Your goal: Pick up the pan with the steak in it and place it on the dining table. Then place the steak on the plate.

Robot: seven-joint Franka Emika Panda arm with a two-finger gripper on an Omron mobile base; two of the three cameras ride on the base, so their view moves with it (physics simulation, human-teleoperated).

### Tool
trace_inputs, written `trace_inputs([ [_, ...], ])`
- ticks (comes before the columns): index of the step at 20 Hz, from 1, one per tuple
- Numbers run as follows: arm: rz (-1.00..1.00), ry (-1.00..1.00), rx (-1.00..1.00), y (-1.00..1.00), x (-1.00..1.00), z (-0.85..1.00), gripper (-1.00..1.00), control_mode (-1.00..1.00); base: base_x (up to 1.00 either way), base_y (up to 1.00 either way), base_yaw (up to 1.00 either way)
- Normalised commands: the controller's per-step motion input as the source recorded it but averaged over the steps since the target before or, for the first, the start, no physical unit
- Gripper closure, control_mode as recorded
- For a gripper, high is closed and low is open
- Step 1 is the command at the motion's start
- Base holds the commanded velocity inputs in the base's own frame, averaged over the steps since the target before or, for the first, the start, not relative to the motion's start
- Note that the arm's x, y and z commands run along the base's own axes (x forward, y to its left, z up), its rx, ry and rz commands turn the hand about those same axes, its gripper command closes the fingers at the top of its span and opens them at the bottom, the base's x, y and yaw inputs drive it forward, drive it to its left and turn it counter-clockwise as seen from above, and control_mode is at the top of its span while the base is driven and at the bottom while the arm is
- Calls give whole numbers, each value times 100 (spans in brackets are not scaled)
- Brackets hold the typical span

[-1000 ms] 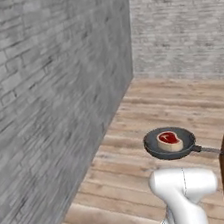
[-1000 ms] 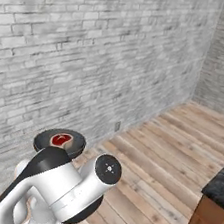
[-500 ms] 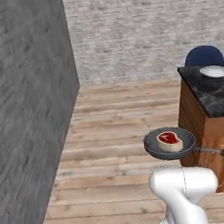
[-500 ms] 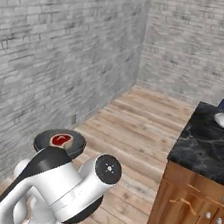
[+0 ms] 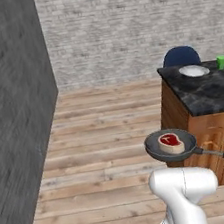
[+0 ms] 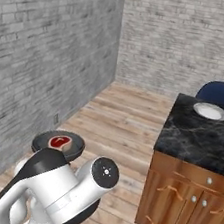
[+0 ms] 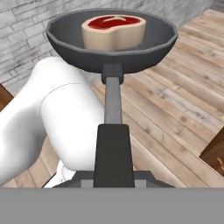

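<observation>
Right now the gripper (image 7: pixel 113 173) is closed on the end of the long black handle of the pan (image 7: pixel 112 38). In the hand view the handle runs straight out from the bottom, so the fingers must be squeezed on it, though the tips themselves are hidden under the handle.

The pan is up in the air, over the wood floor (image 5: pixel 104 150), just in front of the robot's white arm (image 5: pixel 185 189). It sits level. The steak (image 7: pixel 114 30) lies flat in the middle of the pan, not touching the rim.

I think the pan is hard and a bit heavy, and holding it by the far end of the handle makes it want to tip down. The grip has to be tight. The steak is soft and may be a little slippery, so it could slide if the pan tilts. Later it is best pinched by its thick sides.

Farther off stands the dining table (image 5: pixel 202 91) with its black stone top. The plate (image 5: pixel 194 70) rests on it near the far edge, with a small green cup (image 5: pixel 221 61) beside it. Behind the table is a blue chair (image 5: pixel 180 56).
</observation>
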Motion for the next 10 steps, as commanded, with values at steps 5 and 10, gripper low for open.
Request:
trace_inputs([
  [5,0,0,0,0,0,0,100,100,15,84,-7],
  [10,0,0,0,0,0,0,100,100,8,73,-11],
])
